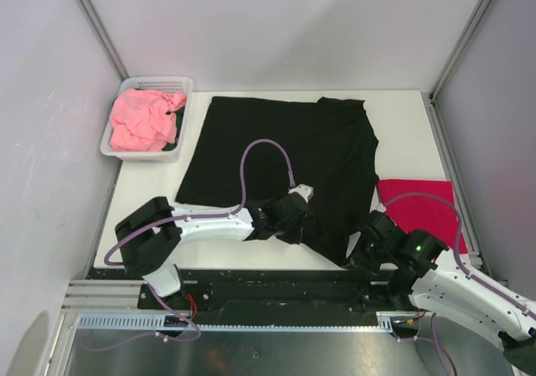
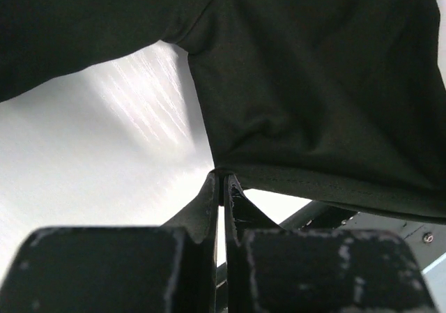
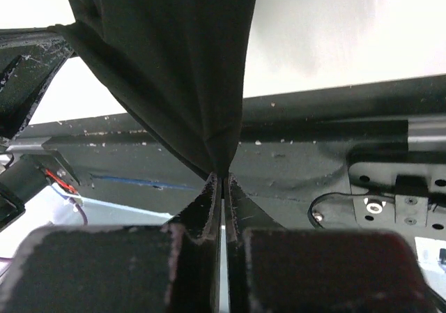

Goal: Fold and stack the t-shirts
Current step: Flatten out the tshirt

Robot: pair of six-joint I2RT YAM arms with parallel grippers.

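Note:
The black t-shirt (image 1: 285, 154) lies spread across the middle of the table, print hidden. My left gripper (image 1: 295, 232) is shut on its near hem; in the left wrist view the pinched hem (image 2: 300, 180) hangs from the gripper (image 2: 223, 177). My right gripper (image 1: 356, 254) is shut on the shirt's near right corner, which hangs off the table's front edge; in the right wrist view the cloth (image 3: 181, 69) bunches into the closed gripper (image 3: 223, 177). The crimson t-shirt (image 1: 419, 208) lies folded at the right. The salmon pink t-shirt (image 1: 146, 118) is crumpled in the basket.
A white mesh basket (image 1: 180, 84) stands at the table's back left corner. The black metal frame rail (image 1: 276, 280) runs along the table's near edge under both grippers. Grey walls enclose the table on three sides.

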